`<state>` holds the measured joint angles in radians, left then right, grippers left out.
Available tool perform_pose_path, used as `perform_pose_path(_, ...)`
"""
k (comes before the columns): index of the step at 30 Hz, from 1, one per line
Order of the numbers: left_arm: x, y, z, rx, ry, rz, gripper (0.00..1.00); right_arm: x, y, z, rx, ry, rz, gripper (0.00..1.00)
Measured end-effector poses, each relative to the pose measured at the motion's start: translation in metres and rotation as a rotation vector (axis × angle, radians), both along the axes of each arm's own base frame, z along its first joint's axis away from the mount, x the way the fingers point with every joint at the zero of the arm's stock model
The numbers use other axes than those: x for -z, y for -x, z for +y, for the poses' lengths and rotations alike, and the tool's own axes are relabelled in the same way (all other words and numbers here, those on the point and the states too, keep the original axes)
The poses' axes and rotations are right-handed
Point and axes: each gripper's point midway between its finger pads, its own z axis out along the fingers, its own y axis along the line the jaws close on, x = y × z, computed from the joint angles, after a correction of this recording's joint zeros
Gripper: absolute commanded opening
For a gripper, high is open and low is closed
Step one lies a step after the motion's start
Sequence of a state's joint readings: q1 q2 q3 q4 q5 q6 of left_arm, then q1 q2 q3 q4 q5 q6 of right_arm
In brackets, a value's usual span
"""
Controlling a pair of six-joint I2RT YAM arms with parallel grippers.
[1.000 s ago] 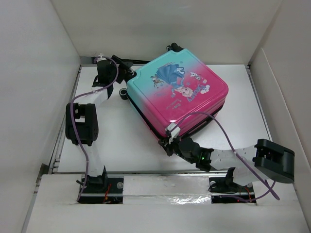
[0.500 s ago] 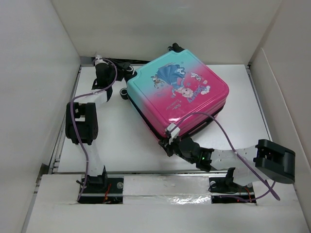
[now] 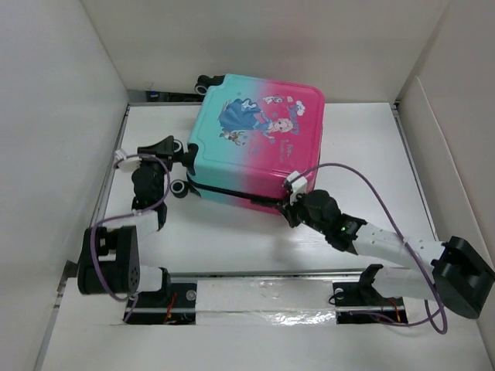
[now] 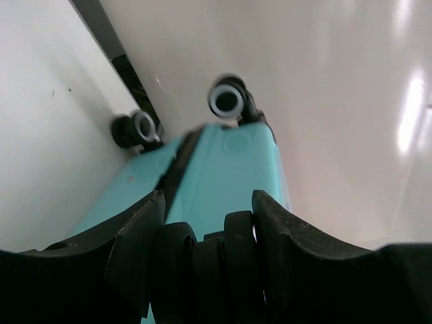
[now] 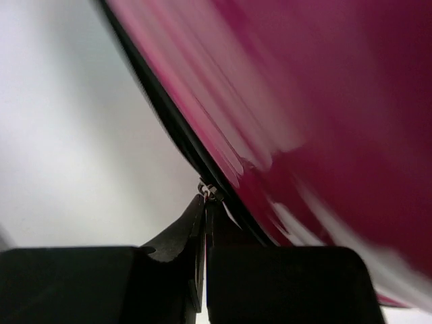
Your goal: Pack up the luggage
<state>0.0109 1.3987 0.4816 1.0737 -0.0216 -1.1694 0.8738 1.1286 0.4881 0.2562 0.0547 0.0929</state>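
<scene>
The luggage (image 3: 255, 139) lies flat and zipped, teal end to the left, pink end to the right, princess picture facing up. My left gripper (image 3: 179, 151) is shut on a black wheel (image 4: 202, 260) at its near-left corner. In the left wrist view the teal shell (image 4: 226, 172) runs away from my fingers to two more wheels (image 4: 226, 101). My right gripper (image 3: 291, 205) is at the pink front edge, shut on the small metal zipper pull (image 5: 210, 192) of the black zip line (image 5: 158, 111).
White walls close in the table (image 3: 371, 147) on the left, back and right. The luggage's far wheels (image 3: 205, 80) sit close to the back wall. A purple cable (image 3: 363, 182) loops over the right arm.
The luggage has turned and slid left and toward the back wall. My left arm pulled back toward the near side with the wheel. My right arm reached forward, holding the zipper pull.
</scene>
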Motion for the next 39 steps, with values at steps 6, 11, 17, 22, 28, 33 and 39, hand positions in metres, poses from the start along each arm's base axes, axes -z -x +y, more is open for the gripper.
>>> perform_pose_path(6,-0.002,0.064,-0.028,0.048,-0.011,-0.077,0.0,0.002,-0.021,0.028,0.007,0.071,-0.001,0.0)
perform_pose_path(11,-0.002,0.107,-0.073,0.164,-0.04,-0.098,0.0,0.008,-0.009,0.093,-0.087,0.121,-0.017,0.0)
perform_pose_path(17,0.001,0.13,-0.086,0.148,-0.081,-0.079,0.0,0.01,-0.006,0.079,-0.097,0.212,-0.013,0.0)
perform_pose_path(22,0.003,0.148,-0.136,0.301,-0.088,-0.07,0.0,0.008,-0.013,0.025,-0.115,0.252,0.03,0.0)
perform_pose_path(28,-0.003,0.161,-0.221,0.548,-0.109,-0.057,0.0,-0.009,-0.041,-0.056,0.014,0.231,0.063,0.0)
perform_pose_path(33,-0.009,0.166,-0.264,0.685,-0.123,-0.072,0.0,-0.005,-0.043,-0.085,0.11,0.186,0.022,0.0)
perform_pose_path(39,-0.012,0.165,-0.285,0.766,-0.192,-0.066,0.0,-0.004,-0.027,-0.092,0.265,0.15,-0.076,0.0)
